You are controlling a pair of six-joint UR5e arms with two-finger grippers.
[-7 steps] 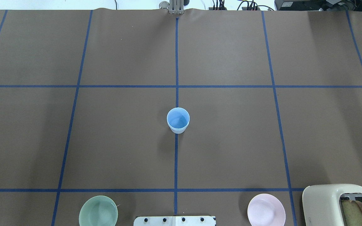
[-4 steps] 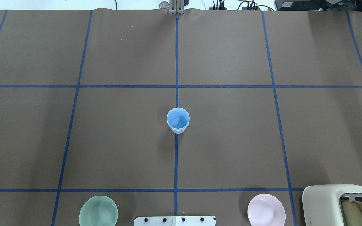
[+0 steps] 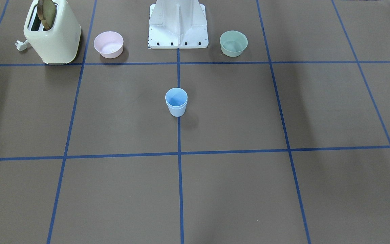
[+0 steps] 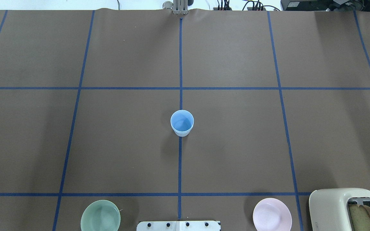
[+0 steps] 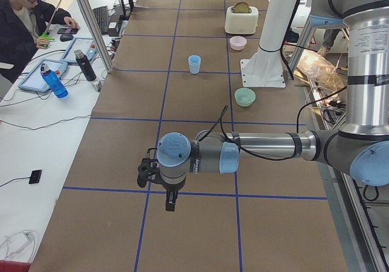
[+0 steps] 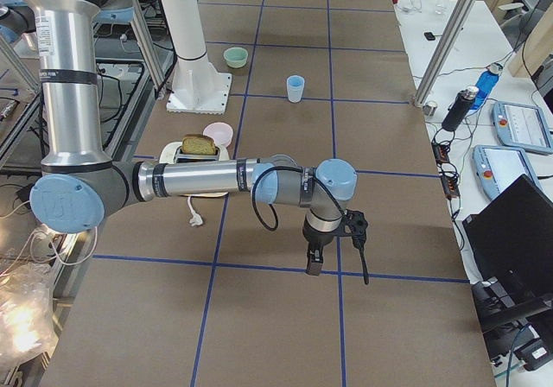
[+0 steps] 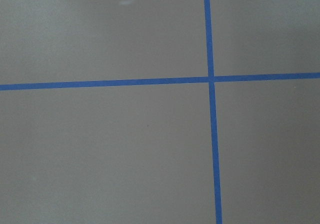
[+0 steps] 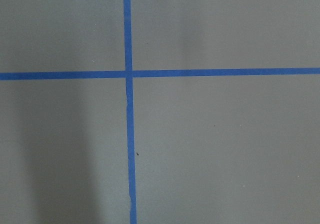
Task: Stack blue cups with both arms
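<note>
The blue cups (image 4: 182,123) stand upright on the centre tape line in the overhead view, with a second rim line just below the top one, so they look nested one inside the other. They also show in the front-facing view (image 3: 176,101), in the left view (image 5: 194,64) and in the right view (image 6: 295,88). My left gripper (image 5: 169,204) shows only in the left view, hanging over bare table far from the cups. My right gripper (image 6: 314,264) shows only in the right view, likewise far from them. The right one is open; I cannot tell whether the left one is open or shut. Both wrist views show only table and tape.
A green bowl (image 4: 100,218) and a pink bowl (image 4: 272,216) sit near the white base pedestal (image 4: 178,225). A cream toaster (image 4: 345,208) holding bread stands at the robot's right. An operator (image 5: 24,23) sits at a side desk with bottles and tablets.
</note>
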